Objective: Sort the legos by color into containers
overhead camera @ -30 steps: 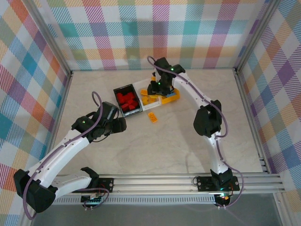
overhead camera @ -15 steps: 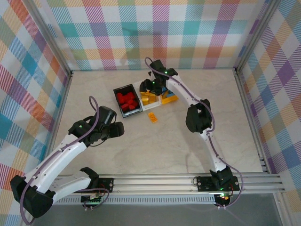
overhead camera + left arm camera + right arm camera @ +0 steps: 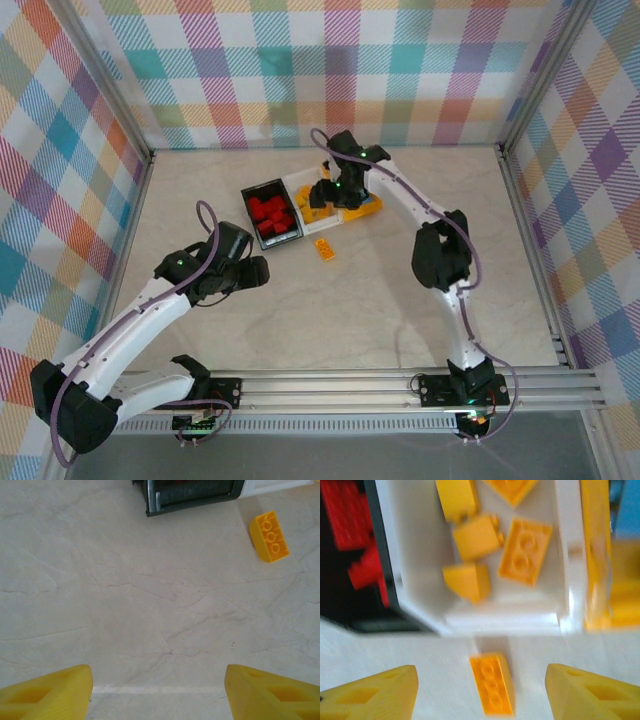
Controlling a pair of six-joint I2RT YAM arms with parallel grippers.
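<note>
1. The left gripper (image 3: 255, 270) is held low over the bare table (image 3: 300, 330), near the black bin. In the left wrist view its yellow fingers (image 3: 50, 692) are spread apart with nothing between them, so it is judged to be waiting with an empty hand.
2. The black bin (image 3: 249, 212) is filled with red legos (image 3: 272, 213), which are kept apart by color.
3. The white bin (image 3: 415, 580), joined beside it, holds several yellow legos (image 3: 525, 550) lying loose at odd angles, as if dropped in.
4. One yellow brick (image 3: 323, 249) lies on the table just in front of the white bin, outside every container. It is judged to be the last piece to sort.
5. The right gripper (image 3: 323, 193) hangs above the white bin, its jaws parted and empty, most likely because a brick was let go there.
6. The yellow-orange bin (image 3: 368, 208) closes the row, and blue pieces (image 3: 626, 505) are seen inside it, blurred.
</note>
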